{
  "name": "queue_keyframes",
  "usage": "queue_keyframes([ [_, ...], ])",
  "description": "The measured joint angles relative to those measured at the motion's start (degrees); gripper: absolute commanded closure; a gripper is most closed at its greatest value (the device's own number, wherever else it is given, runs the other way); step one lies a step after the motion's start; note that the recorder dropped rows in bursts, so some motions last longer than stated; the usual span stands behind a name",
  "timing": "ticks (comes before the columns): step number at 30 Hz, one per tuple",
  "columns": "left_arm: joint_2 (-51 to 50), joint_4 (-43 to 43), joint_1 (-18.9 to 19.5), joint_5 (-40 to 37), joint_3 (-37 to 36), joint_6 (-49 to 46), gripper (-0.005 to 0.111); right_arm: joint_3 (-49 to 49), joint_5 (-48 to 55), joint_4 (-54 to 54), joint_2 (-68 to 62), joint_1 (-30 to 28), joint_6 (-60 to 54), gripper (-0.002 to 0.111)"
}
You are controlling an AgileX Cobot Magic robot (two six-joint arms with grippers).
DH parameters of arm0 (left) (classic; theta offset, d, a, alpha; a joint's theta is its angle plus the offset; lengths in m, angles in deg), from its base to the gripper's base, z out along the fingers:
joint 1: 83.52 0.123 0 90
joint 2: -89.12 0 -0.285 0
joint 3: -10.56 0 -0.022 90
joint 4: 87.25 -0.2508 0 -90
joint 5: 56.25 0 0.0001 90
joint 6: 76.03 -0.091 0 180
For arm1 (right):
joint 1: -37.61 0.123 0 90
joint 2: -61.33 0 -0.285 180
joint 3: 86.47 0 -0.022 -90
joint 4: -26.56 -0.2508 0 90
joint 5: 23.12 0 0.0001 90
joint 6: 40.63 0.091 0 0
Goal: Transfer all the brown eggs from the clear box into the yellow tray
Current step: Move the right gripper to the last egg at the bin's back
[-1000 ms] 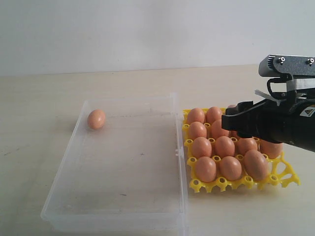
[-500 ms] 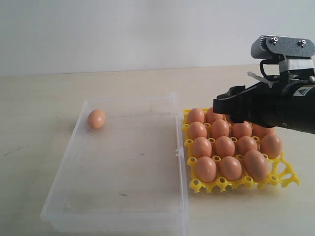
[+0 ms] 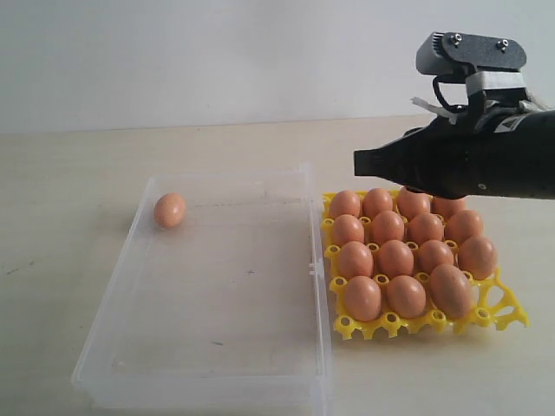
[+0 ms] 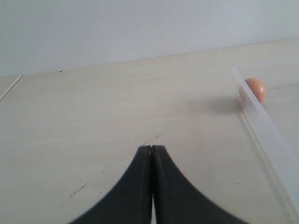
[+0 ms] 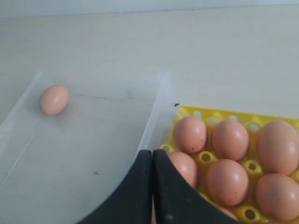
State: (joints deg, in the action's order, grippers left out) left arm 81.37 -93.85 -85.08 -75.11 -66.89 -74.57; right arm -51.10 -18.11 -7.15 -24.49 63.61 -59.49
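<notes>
The clear box (image 3: 217,295) is a shallow, transparent plastic rectangle with low walls and rounded corners. One smooth, matte brown egg (image 3: 170,210) lies in its far left corner. Just to the box's right, the bright yellow tray (image 3: 395,325), an open lattice of round cups, carries the other brown eggs (image 3: 395,257). The black right gripper (image 3: 360,162) hangs above the tray's far side, pointing left, jaws pressed together on nothing. The left gripper (image 4: 152,151) is likewise clenched and empty over the pale table (image 3: 69,173), outside the box.

exterior view looks down across the table (image 3: 69,173) — both closer wrist views share one egg (image 3: 170,210).
</notes>
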Motion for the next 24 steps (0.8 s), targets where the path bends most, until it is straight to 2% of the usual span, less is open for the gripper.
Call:
queue_keyframes([
  [10, 0.0, 0.0, 0.0, 0.0, 0.0, 0.0, 0.107, -16.3, 25.0, 1.1, -9.6, 0.0, -1.6, 0.108],
  [14, 0.0, 0.0, 0.0, 0.0, 0.0, 0.0, 0.107, -31.2, 35.1, 6.7, -21.6, 2.9, 1.2, 0.105],
  [18, 0.0, 0.0, 0.0, 0.0, 0.0, 0.0, 0.107, -44.2, 36.2, 12.1, -31.9, 7.5, 7.9, 0.079],
  [20, 0.0, 0.0, 0.0, 0.0, 0.0, 0.0, 0.107, -49.0, 36.5, 12.3, -36.0, 9.8, 10.2, 0.062],
  [22, 0.0, 0.0, 0.0, 0.0, 0.0, 0.0, 0.107, -53.0, 36.6, 12.4, -39.8, 11.3, 13.2, 0.055],
  [24, 0.0, 0.0, 0.0, 0.0, 0.0, 0.0, 0.107, -56.9, 36.6, 12.4, -43.8, 11.6, 16.9, 0.053],
])
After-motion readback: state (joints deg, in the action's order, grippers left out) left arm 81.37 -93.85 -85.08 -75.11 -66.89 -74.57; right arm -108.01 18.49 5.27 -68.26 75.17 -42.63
